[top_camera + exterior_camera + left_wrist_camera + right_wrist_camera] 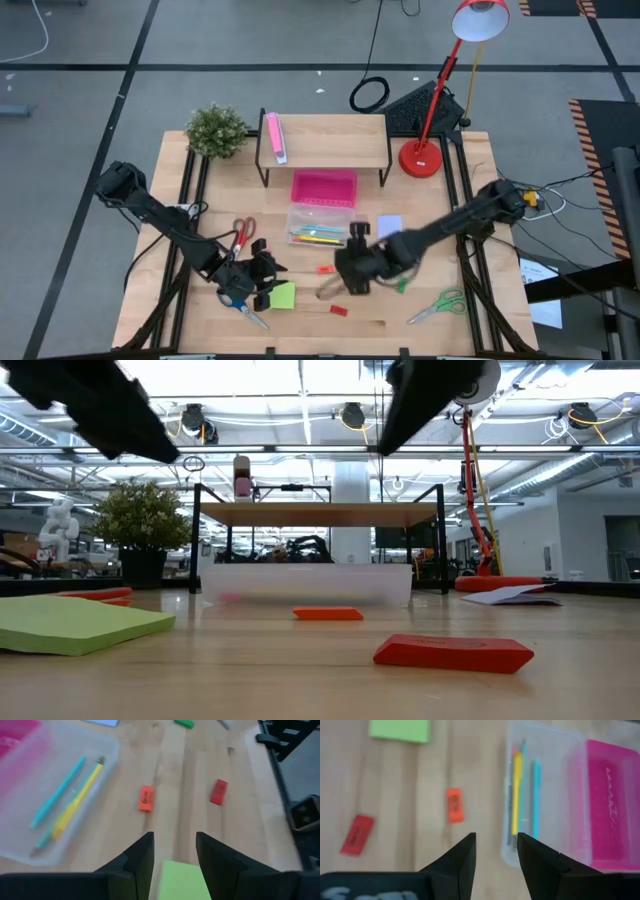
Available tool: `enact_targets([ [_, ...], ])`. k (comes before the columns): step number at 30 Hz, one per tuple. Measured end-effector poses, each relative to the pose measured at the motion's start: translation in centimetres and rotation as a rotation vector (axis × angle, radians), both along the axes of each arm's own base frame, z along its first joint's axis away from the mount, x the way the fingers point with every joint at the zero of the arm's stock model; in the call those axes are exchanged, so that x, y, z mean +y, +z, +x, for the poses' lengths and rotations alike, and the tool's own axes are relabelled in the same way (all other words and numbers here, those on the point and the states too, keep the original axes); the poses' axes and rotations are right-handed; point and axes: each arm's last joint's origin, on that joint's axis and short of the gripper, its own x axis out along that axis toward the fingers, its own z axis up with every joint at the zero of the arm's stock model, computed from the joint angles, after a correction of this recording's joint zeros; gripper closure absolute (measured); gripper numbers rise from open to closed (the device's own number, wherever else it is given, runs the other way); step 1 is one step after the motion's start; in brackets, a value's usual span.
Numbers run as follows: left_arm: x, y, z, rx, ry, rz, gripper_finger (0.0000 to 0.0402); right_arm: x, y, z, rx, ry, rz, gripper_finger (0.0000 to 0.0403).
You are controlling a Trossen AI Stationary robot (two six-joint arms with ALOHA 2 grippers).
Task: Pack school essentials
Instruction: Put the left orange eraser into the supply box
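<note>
On the counter (420, 325) a clear plastic box (318, 228) sits just near of the pink tray (323, 187) and already holds a few pens (516, 790), yellow and teal among them. The rest lies loose. An orange eraser (326, 269) is just near of the box, and a red eraser (339, 310) lies nearer still. A lime-green note pad (283, 295) and blue-handled scissors (238, 304) are at near left, with red-handled scissors (243, 232) beyond them. Green-handled scissors (440, 303) are at near right, and a pale-blue note pad (389, 226) lies right of the box.

The right gripper (496, 851) hangs above the counter between the orange eraser and the near wall of the box, jaws spread and empty. The left gripper (173, 851) hovers over the lime-green pad, jaws likewise spread with nothing between them.

The green eraser looks like the right arm's likely next pick. To take it cleanly, the gripper should centre over it, turn so the jaws close across its short sides, and drop straight down until the tips nearly meet the wood. It is thin and flat, so a high or skewed close would slide it away. The left arm should stay over its pad, clear of that path.
</note>
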Motion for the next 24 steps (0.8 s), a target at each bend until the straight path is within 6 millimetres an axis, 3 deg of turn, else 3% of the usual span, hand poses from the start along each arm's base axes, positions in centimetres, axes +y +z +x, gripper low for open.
enact_targets([
  [4, -1.0, -0.1, -0.9, 0.014, 0.009, -0.043, 0.0254, 1.8, -0.2, -2.1, 0.001, 0.081, -0.027, 0.0268],
  [9, -1.1, -0.9, -2.3, 0.094, 0.087, -0.044, 0.0254, 1.8, 0.0, -3.8, -0.046, 0.092, -0.055, 0.0272],
  [15, 0.6, -1.2, -3.3, 0.238, 0.251, -0.112, 0.0254, 0.7, -0.3, -5.5, -0.127, 0.025, 0.011, 0.0273],
  [24, 4.3, 0.2, -5.6, 0.409, 0.504, -0.164, 0.0254, -0.4, -3.7, -8.6, -0.307, -0.028, 0.173, 0.0273],
])
